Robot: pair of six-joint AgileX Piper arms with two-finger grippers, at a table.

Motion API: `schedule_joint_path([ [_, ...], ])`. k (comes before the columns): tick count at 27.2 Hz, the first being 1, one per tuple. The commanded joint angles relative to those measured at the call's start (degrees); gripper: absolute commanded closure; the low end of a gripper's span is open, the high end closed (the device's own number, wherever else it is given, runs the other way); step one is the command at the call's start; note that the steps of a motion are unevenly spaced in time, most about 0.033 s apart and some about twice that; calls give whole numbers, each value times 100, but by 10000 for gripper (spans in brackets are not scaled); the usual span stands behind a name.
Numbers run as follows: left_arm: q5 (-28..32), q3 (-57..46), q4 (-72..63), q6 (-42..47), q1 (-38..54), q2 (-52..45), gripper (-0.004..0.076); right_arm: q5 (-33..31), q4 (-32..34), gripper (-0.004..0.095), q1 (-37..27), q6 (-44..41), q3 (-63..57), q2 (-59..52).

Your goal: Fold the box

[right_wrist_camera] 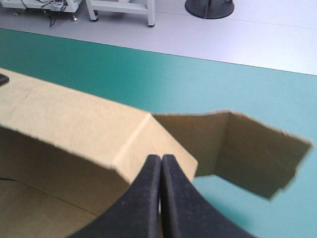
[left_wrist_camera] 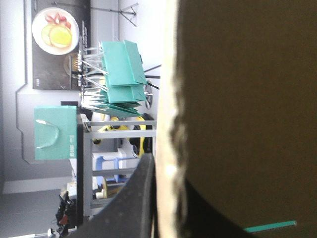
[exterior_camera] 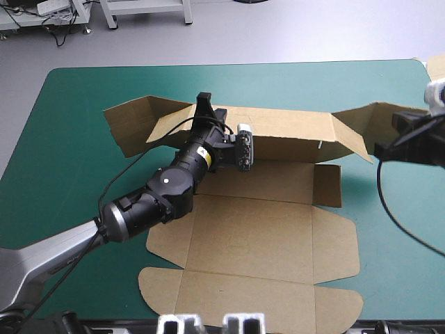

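Observation:
The brown box (exterior_camera: 250,236) lies on the table with its base and front flaps flat and its long back wall (exterior_camera: 278,136) raised. My left gripper (exterior_camera: 204,104) reaches over the wall's left part. In the left wrist view this gripper (left_wrist_camera: 166,166) is shut on the wall's top edge, and the board (left_wrist_camera: 247,99) fills the space beside it. My right gripper (exterior_camera: 382,147) is at the right end flap (exterior_camera: 361,125). In the right wrist view it (right_wrist_camera: 161,157) is shut in a pointed arch, aimed at the fold between the wall (right_wrist_camera: 64,124) and the end flap (right_wrist_camera: 247,148), with no board seen between its fingers.
The teal-green cover (exterior_camera: 55,139) shows bare to the left and right of the box. A corner of more brown board (exterior_camera: 437,66) pokes in at the table's far right corner. The box's left end flap (exterior_camera: 128,122) stands out beyond the wall.

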State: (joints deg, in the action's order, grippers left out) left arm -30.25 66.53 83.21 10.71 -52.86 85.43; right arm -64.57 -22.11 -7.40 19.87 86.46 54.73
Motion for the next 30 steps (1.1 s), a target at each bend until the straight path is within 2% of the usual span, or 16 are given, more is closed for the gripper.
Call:
schedule_joint_path([
  [1, -203, -316, 1422, 1255, -222, -341, 732, -153, -434, 924, 3, 16, 1072, 977],
  [7, -540, -632, 1544, 1562, -223, -341, 732, -737, -760, 924, 3, -99, 2420, 2661],
  [12, -550, -645, 1589, 1562, -223, -341, 732, -737, -964, 924, 3, -133, 2463, 3747],
  [25, -657, -645, 1823, 1693, -213, -341, 732, -737, -945, 925, 3, 283, 816, 3473],
  [30, -762, -645, 1823, 1853, -213, -341, 732, -737, -563, 925, -7, 319, 311, 3012],
])
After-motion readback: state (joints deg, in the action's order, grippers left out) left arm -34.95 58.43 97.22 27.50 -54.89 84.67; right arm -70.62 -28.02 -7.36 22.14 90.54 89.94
